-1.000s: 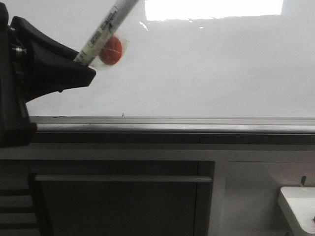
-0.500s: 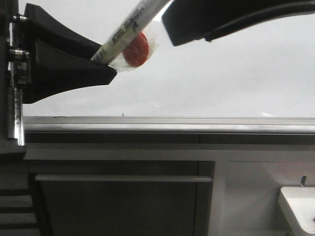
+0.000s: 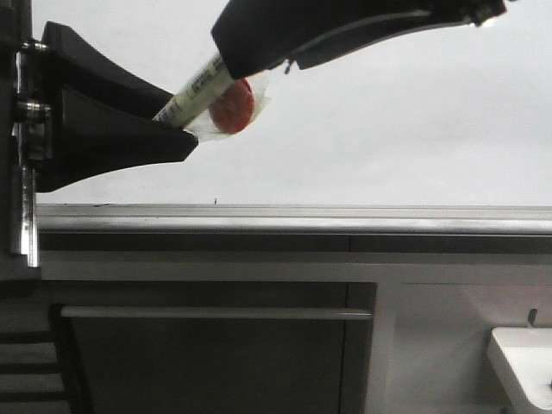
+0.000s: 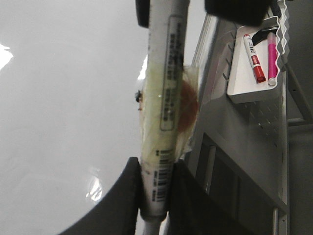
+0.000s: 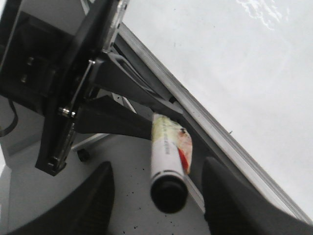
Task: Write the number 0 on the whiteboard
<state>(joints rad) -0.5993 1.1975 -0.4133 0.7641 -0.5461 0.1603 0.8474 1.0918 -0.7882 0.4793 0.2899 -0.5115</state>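
My left gripper (image 3: 177,129) is shut on the lower end of a white marker pen (image 3: 197,93), which has a red disc (image 3: 233,107) taped to it and tilts up to the right in front of the whiteboard (image 3: 397,138). The left wrist view shows the jaws (image 4: 156,191) clamped on the marker (image 4: 164,98). My right gripper (image 3: 250,52) reaches in from the upper right over the marker's upper end. In the right wrist view it is open (image 5: 164,205), one finger on each side of the black cap (image 5: 168,195) without touching it. No number 0 shows on the board.
A grey metal ledge (image 3: 302,220) runs under the board, with dark cabinet panels (image 3: 216,362) below. A white tray (image 4: 244,73) holding a red marker (image 4: 254,58) and a pink marker (image 4: 271,58) hangs on the cabinet side; its corner shows in the front view (image 3: 522,366).
My right gripper has come in from the upper right and down over the marker's cap end. My left gripper moved slightly right with the marker, then moved slightly down and left.
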